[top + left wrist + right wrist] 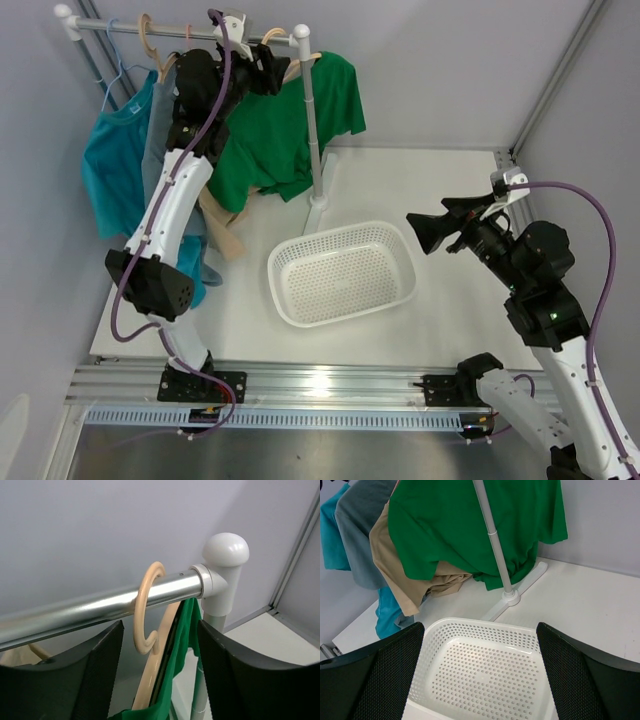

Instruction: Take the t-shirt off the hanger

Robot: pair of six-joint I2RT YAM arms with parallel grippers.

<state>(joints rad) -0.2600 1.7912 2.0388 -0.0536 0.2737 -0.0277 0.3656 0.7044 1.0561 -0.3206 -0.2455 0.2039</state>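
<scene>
Left gripper (160, 626) straddles wooden hanger (138, 607) bearing draped green t-shirt (272, 135).

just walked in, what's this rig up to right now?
The left gripper is up at the shiny metal rail, open, with the hook of the beige wooden hanger between its fingers but not clamped. The green t-shirt hangs on that hanger, not yet removed. The right gripper hovers open and empty above the white perforated plastic basket.

white table (450, 320) | perforated white basket (342, 272) | rack foot (318, 215) on it
</scene>
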